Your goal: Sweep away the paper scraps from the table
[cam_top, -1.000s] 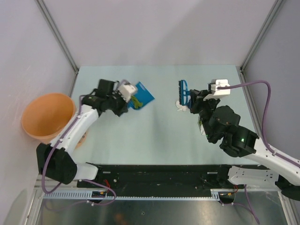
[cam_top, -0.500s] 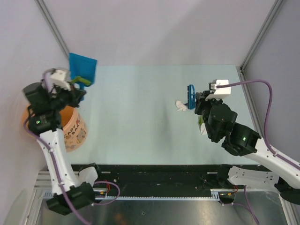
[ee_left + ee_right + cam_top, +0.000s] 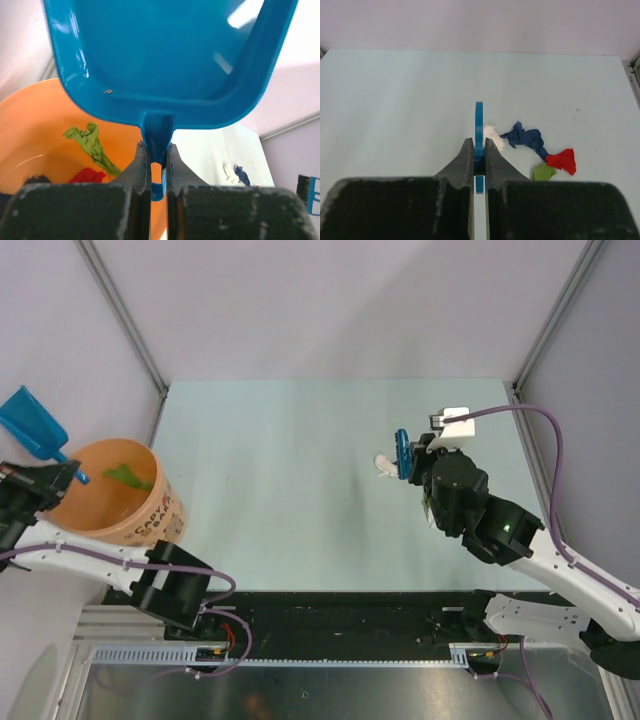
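**Toward the right edge, featherlight wads sit beside the brush**

White, dark blue, red and olive paper scraps (image 3: 526, 137) cluster on the table (image 3: 395, 100), just right of the hand brush (image 3: 479, 120) clamped in the right gripper (image 3: 479, 147). Being soft and nearly weightless, they probably scatter easily, so nudge them with low bristles rather than pinch them. The left gripper (image 3: 156, 150) clenches the dustpan (image 3: 165, 55) handle over the orange bucket (image 3: 30, 130).

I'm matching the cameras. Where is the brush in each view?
Top external: brush right of centre, over the table.
Left wrist: cut off at the right edge.
Right wrist: centre, edge-on.
Shared landmark: the white scrap beside it.
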You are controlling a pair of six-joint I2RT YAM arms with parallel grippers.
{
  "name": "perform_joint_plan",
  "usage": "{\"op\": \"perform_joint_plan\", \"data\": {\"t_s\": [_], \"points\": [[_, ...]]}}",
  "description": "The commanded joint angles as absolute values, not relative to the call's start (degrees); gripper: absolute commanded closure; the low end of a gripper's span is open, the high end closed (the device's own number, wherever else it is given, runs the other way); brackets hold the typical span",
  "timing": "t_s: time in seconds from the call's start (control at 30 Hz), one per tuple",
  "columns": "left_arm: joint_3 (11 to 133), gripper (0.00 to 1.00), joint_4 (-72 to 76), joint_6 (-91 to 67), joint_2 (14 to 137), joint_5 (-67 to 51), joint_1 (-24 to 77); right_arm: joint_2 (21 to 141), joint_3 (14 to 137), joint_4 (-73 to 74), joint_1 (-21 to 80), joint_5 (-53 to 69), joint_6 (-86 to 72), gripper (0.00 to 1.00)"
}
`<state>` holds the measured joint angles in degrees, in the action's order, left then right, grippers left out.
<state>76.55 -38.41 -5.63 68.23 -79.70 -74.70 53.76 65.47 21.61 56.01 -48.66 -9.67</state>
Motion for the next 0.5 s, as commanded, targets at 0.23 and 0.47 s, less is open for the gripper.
{"op": "perform_joint_plan", "data": {"t_s": [0.23,0.47], "points": [[77.34,1.00,-38.23,-2.73,61.55,-90.36,-80.07,55.72,65.65,19.16,54.49,-45.09,-9.49,1.00],[75.41,1.00,-38.06,2.72,51.77,-73.34,-58.22,57.91,65.65,20.13,48.62,-38.43,-4.75,1.00]]}}
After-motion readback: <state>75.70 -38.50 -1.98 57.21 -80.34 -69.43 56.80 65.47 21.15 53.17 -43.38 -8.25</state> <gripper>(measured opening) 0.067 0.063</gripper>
